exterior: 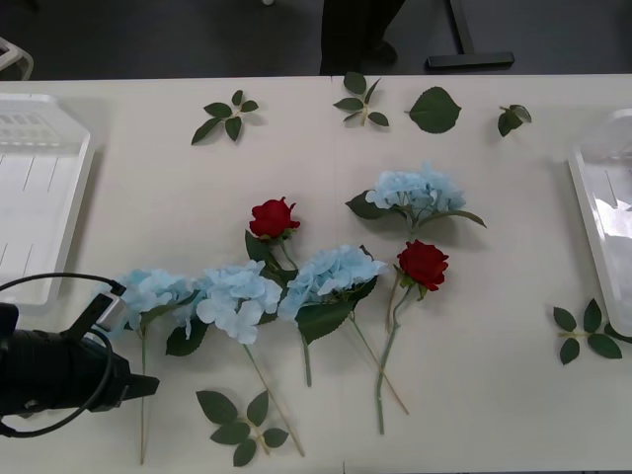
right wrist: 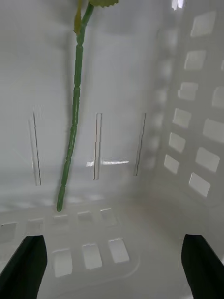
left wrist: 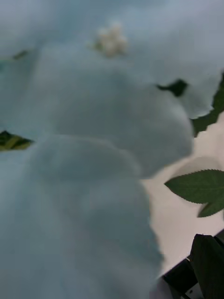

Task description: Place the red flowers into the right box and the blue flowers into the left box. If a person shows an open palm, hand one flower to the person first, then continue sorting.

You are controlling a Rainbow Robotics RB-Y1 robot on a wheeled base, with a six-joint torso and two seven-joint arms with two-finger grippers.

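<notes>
Sorting underway: left tool on blue flowers

Your left tool (exterior: 111, 301) sits at the leftmost of the blue flowers (exterior: 237, 296), near the left box (exterior: 39, 197), a short carry. I can't tell its finger state. Your right tool (right wrist: 112, 266) hangs wide over the right box (right wrist: 140, 84), where a green stem (right wrist: 72, 135) lies. Two red flowers (exterior: 274, 217) wait mid-surface (exterior: 494, 395) among the blue flowers.

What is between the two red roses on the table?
In the front view, a blue hydrangea lies between the upper red rose and the lower red rose.
</notes>
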